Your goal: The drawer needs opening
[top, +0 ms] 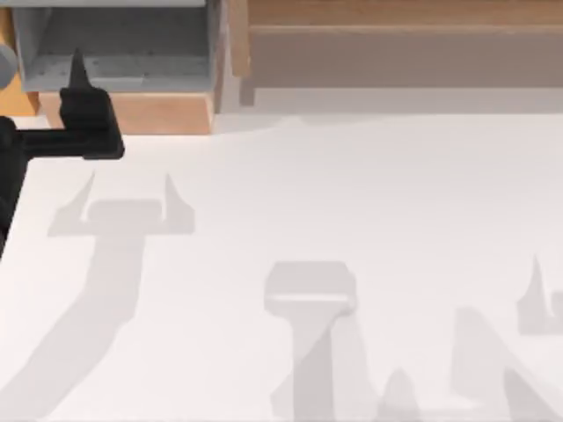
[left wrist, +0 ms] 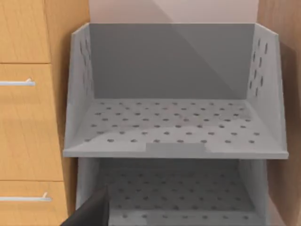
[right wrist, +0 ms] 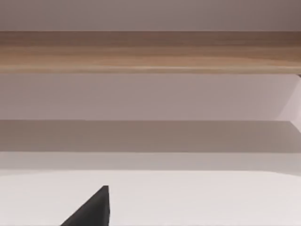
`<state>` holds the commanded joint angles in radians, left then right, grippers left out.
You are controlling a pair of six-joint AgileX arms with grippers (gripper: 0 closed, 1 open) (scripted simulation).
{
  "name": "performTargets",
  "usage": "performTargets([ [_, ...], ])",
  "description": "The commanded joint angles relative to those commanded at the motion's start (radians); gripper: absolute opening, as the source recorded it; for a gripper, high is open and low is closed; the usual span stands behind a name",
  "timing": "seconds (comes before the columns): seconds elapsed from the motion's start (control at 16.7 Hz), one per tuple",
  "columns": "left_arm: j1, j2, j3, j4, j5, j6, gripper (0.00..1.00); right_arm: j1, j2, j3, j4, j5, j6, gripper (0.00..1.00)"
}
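Note:
The drawer (top: 21, 103) is a deep orange wood sliver at the table's far left back edge, partly cut off by the view's edge. My left gripper (top: 84, 86) hovers just right of it, open and holding nothing. One dark fingertip (top: 77, 69) points over the grey inside of a neighbouring tray rack on a light tan base. In the left wrist view a dark fingertip (left wrist: 91, 212) sits before two stacked grey perforated trays (left wrist: 174, 150). My right arm is parked; its fingertip (right wrist: 96, 207) shows above the white table, open and empty.
Beside the grey trays are wood fronts with silver handles (left wrist: 16, 83). A long wooden shelf (top: 396, 44) runs along the back right, also seen as the wooden shelf (right wrist: 150, 49). The white table top (top: 334, 202) spreads in front, crossed by arm shadows.

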<state>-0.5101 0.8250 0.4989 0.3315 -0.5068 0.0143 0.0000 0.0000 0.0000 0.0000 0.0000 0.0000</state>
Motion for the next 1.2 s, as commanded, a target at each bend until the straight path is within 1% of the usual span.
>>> performTargets([
  [0.18,0.063,0.063,0.042,0.064,0.032,0.065,1.0,0.0,0.0,0.0,0.0,0.0,0.0,1.0],
  [0.3,0.154,0.157,0.096,0.157,0.081,0.16,1.0,0.0,0.0,0.0,0.0,0.0,0.0,1.0],
  [0.42,0.27,0.29,0.164,0.282,0.153,0.299,1.0,0.0,0.0,0.0,0.0,0.0,0.0,1.0],
  [0.6,0.462,0.545,0.278,0.487,0.298,0.579,1.0,0.0,0.0,0.0,0.0,0.0,0.0,1.0],
  [0.84,0.692,0.918,0.424,0.71,0.535,1.009,1.0,0.0,0.0,0.0,0.0,0.0,0.0,1.0],
  [1.02,0.815,1.169,0.511,0.805,0.717,1.284,1.0,0.0,0.0,0.0,0.0,0.0,0.0,1.0],
  [1.2,0.89,1.351,0.57,0.839,0.87,1.47,1.0,0.0,0.0,0.0,0.0,0.0,0.0,1.0],
])
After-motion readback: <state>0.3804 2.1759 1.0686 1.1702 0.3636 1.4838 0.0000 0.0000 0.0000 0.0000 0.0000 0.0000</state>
